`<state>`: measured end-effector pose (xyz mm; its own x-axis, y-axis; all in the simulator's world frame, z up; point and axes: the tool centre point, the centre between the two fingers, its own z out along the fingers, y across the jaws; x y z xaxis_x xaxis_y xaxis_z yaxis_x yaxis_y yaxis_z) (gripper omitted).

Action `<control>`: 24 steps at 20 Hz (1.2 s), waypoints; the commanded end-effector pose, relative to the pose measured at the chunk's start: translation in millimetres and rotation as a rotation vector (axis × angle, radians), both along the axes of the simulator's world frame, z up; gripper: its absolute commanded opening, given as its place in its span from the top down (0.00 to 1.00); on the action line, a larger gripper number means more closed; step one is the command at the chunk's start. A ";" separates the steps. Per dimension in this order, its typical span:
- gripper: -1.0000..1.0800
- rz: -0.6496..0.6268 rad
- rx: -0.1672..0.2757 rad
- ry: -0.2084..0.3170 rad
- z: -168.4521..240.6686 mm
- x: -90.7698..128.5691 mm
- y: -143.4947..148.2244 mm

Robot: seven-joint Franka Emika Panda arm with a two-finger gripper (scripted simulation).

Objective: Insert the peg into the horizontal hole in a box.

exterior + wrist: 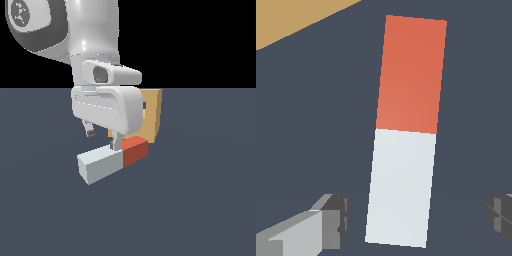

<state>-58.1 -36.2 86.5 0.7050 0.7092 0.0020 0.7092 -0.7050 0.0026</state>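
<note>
While grasp pending: end effector [104, 140] above the peg [112, 160], fingers [331, 215] spread apart, one on each side of the pale end, nothing clamped.
Peg location: flat on the tabletop [200, 200], just in front of the box [152, 115].
Handling: likely rigid, light, flat-sided; probably slick.
Grip site: pale part, across the two long flat sides.
Long axis: horizontal; red end toward the box.
Hole [144, 106]: mostly hidden behind the end effector.
</note>
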 end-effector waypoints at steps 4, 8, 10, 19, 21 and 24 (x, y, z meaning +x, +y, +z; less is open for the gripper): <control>0.04 -0.072 0.000 0.002 -8.6 -6.8 -0.2; 0.04 -0.091 0.000 0.003 -11.1 -8.7 -0.1; 0.04 -0.086 0.000 0.003 -10.8 -8.4 0.0; 0.04 -0.091 0.000 0.003 -37.3 -9.6 0.2; 0.04 -0.092 0.000 0.003 -47.4 -9.9 0.3; 0.04 -0.093 0.000 0.003 -57.3 -9.7 0.6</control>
<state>-68.2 -35.9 34.3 0.7676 0.6409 -0.0012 0.6409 -0.7676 -0.0007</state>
